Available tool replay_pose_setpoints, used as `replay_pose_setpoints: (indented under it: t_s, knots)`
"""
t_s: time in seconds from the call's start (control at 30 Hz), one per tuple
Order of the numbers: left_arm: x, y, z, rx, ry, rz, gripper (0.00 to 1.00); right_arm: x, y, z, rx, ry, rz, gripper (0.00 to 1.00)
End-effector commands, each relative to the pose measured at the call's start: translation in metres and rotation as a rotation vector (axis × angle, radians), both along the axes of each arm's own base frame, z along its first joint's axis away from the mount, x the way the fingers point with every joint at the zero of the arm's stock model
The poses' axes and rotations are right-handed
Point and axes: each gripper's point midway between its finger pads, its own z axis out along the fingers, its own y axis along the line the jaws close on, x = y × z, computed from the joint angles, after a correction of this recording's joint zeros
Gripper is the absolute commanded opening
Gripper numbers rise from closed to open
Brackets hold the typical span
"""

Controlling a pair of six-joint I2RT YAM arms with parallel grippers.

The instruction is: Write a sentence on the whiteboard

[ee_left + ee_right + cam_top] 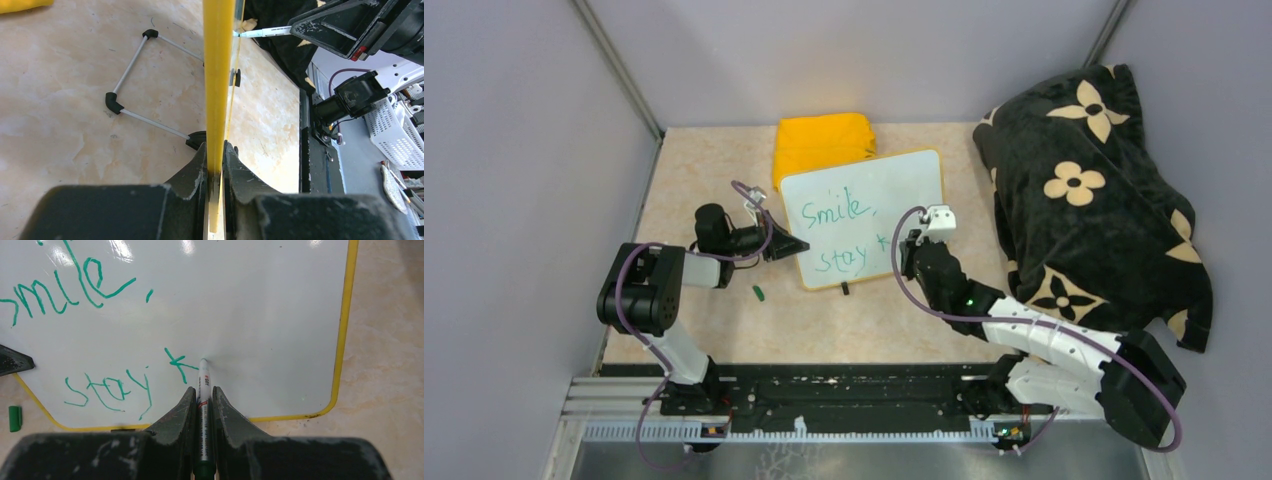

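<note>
The whiteboard (pixel 904 185), white with a thin yellow rim, stands tilted at the middle of the table. On it, in green, is the sentence (pixel 829 212): "Smile," (pixel 55 290) on top and "stay k" (pixel 107 387) below. My left gripper (pixel 796 247) is shut on the board's left rim, and the yellow edge (pixel 218 75) runs straight between its fingers (pixel 216 155). My right gripper (pixel 203 392) is shut on a green marker (pixel 204 385) whose tip touches the board just right of the "k". From the left wrist view the marker (pixel 260 33) meets the board's face.
A folded yellow cloth (pixel 822 143) lies behind the board. A black blanket with cream flowers (pixel 1089 190) fills the right side. The green marker cap (pixel 758 292) lies on the table near the board's lower left corner. The board's wire stand (pixel 135 65) rests behind it.
</note>
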Motion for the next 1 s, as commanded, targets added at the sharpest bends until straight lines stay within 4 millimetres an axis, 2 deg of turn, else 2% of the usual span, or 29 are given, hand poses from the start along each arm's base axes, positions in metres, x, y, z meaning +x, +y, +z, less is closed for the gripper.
replay_pose_setpoints:
  t_s: [0.0, 0.27, 0.4, 0.7, 0.97]
  knots:
    - [0.003, -0.001, -0.018, 0.042, 0.043, 0.039, 0.00, 0.002, -0.001, 0.009, 0.053, -0.019, -0.016, 0.00]
    - [0.002, -0.001, -0.019, 0.043, 0.046, 0.039, 0.00, -0.006, -0.007, -0.006, 0.053, 0.014, -0.019, 0.00]
    - [0.002, -0.001, -0.019, 0.043, 0.046, 0.038, 0.00, -0.007, -0.009, -0.005, 0.053, 0.014, -0.021, 0.00]
    - [0.002, -0.001, -0.019, 0.044, 0.046, 0.038, 0.00, -0.004, -0.011, 0.032, 0.096, -0.061, -0.029, 0.00]
    - [0.002, -0.002, -0.018, 0.045, 0.042, 0.038, 0.00, 0.003, -0.009, 0.039, 0.091, -0.078, -0.040, 0.00]
